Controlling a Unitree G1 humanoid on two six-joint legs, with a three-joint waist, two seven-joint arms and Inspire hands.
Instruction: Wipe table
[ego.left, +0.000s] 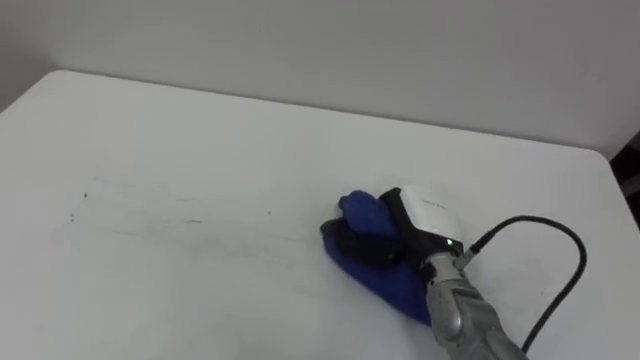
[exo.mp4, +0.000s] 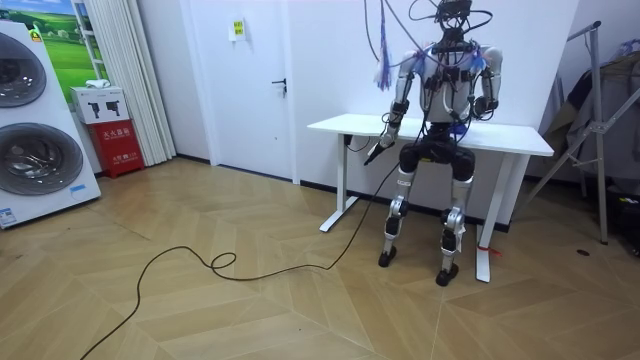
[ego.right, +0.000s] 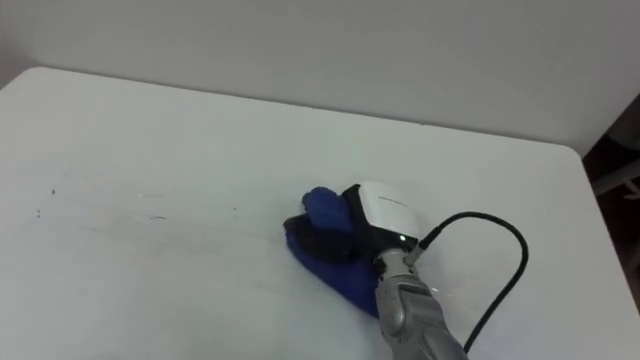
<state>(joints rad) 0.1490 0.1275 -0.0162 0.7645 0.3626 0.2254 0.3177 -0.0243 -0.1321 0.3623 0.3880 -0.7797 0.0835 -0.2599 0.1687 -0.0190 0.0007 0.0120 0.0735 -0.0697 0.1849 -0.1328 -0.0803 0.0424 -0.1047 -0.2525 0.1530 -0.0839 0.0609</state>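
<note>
A dark blue cloth (ego.left: 392, 284) lies on the white table (ego.left: 200, 130), right of its middle. My right hand (ego.left: 425, 212) rests on top of it, its dark fingers curled into the cloth so that a fold bulges up over them. Faint dark smudges (ego.left: 188, 220) run across the table's left half, well away from the cloth. In the room view I stand close against the table (exo.mp4: 520, 141), facing the wall. My left hand (exo.mp4: 387, 121) hangs beside the table edge at the room view's left.
The table's far edge runs along a pale wall, and its right edge is near my right arm. Two washing machines (exo.mp4: 30, 120) and a red box (exo.mp4: 120, 145) stand at the room view's left, and a metal rack (exo.mp4: 600, 120) stands at its right.
</note>
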